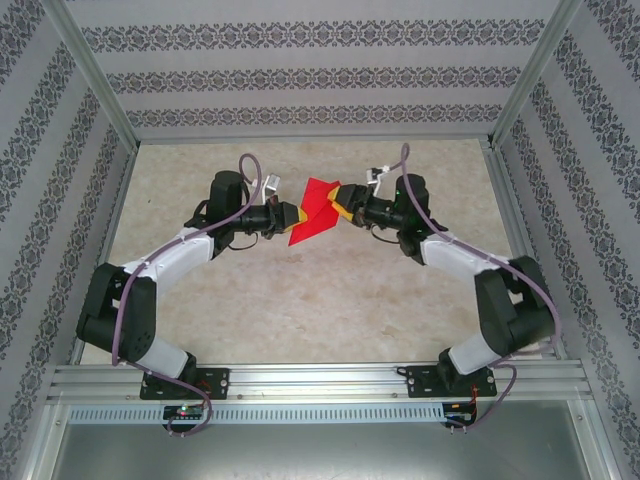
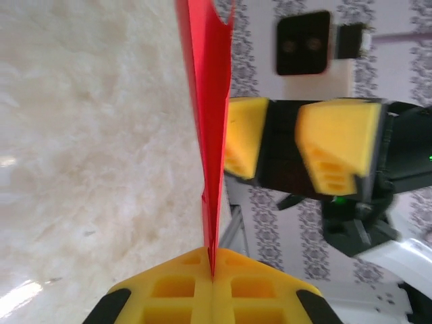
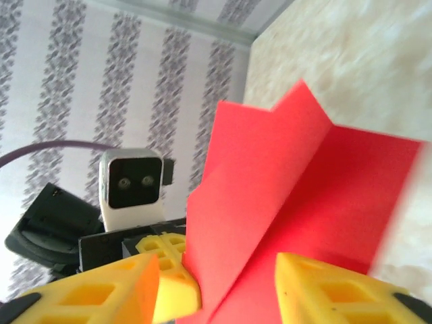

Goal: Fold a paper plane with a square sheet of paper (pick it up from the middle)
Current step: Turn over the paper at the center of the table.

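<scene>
Mid-fold: the red paper [image 1: 314, 212] hangs above the tabletop [image 1: 300, 310]. The left end effector [image 2: 212, 270] pinches it. The right end effector [image 3: 217, 263] is open around it. Next it should probably squeeze a crease.

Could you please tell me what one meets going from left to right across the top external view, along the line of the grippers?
left gripper → red sheet of paper → right gripper

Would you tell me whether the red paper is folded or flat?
Folded: the red paper shows a crease where two panels meet at an angle.
</scene>
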Robot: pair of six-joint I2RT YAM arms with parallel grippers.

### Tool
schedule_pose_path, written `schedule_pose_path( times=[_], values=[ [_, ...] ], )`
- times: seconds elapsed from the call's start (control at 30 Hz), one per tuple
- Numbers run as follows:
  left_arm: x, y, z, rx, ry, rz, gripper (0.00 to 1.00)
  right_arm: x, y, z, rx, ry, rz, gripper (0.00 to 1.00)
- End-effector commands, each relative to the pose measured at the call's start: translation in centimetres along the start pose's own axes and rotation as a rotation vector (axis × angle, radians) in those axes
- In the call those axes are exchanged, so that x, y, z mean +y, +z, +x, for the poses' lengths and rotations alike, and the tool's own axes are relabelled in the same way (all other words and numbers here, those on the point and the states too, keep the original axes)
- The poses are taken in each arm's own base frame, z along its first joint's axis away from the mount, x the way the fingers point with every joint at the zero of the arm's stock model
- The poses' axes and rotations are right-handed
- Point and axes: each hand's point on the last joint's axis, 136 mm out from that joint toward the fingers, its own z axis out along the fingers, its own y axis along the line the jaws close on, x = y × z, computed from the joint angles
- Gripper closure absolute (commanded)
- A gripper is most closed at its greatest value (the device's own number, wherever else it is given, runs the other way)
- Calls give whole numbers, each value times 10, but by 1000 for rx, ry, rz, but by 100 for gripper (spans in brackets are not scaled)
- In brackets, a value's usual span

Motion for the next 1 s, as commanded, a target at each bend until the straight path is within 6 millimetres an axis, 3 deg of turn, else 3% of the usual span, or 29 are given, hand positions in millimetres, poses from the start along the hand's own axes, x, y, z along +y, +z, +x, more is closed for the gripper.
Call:
schedule_pose_path(
  times=[0.0, 0.13, 0.2, 0.33, 0.5, 0.7, 0.97],
  values=[
    [23, -8, -1, -8, 61, -221, 93, -52, -31, 0, -50, -53, 311, 43],
    [65, -46, -7, -45, 109, -642, 94, -80, -68, -4, -120, -125, 567, 29],
    [76, -68, -12, -71, 159, -844, 94, -87, -82, -5, -144, -153, 639, 26],
    [83, -100, -19, -85, 287, -1212, 94, -95, -105, -6, -201, -183, 738, 19],
    [90, -119, -30, -73, 427, -1612, 98, -95, -116, -5, -242, -209, 751, 15],
    [104, -91, -33, -12, 510, -1760, 98, -101, -137, -8, -309, -204, 821, 14],
    [148, -16, -9, 103, 415, -1628, 98, -111, -151, -8, -360, -162, 857, 13]
  ],
)
